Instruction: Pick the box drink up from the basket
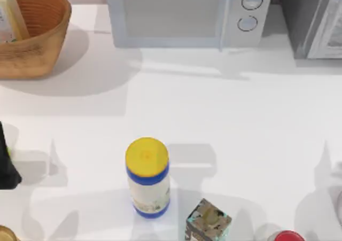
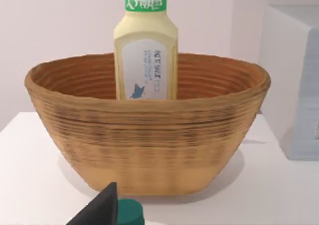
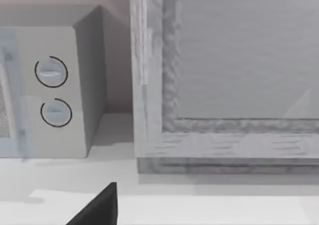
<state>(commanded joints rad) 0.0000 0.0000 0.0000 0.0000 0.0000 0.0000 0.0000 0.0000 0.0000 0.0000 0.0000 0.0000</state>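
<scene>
We see the box drink [image 2: 145, 50] standing upright inside the basket [image 2: 149, 150], which sits at the bench's [image 1: 224, 123] far left corner, left of the white microwave [image 1: 187, 14]. Our left arm [image 1: 6, 163] is at the bench's left edge, its camera facing the basket, well short of it; whether its jaws are open or closed we cannot tell. Near the front edge stand a yellow-capped cylinder [image 1: 148, 177] and a patterned cube box [image 1: 208, 220].

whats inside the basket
The box drink stands upright inside the basket. The basket's front wall hides the carton's base and the basket floor.
</scene>
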